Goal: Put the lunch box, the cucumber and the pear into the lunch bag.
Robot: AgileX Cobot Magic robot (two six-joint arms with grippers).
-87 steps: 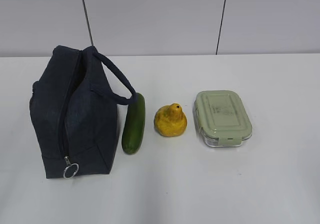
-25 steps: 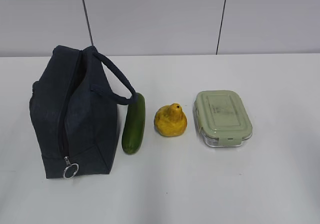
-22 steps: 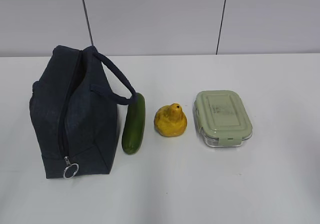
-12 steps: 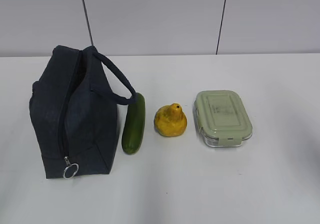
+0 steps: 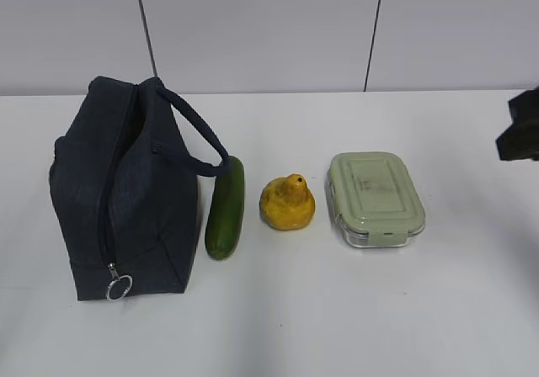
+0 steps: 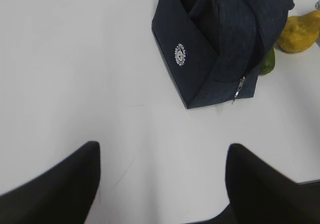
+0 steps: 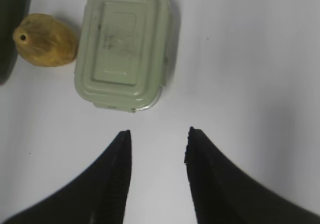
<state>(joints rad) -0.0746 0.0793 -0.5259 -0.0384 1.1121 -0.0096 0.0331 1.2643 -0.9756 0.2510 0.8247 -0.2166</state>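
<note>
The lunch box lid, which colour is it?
Pale sage green; the lid shows best in the right wrist view.

This looks like a robot test bench in a lab and not a home or kitchen: a bare white table [image 5: 354,318] fills the lower two thirds of the exterior frame, and behind it, across the top, runs a plain grey panelled wall [image 5: 253,32] split by two dark vertical seams. The few everyday things on the table are set out in a tidy row across the middle of the frame, like staged props.
</note>
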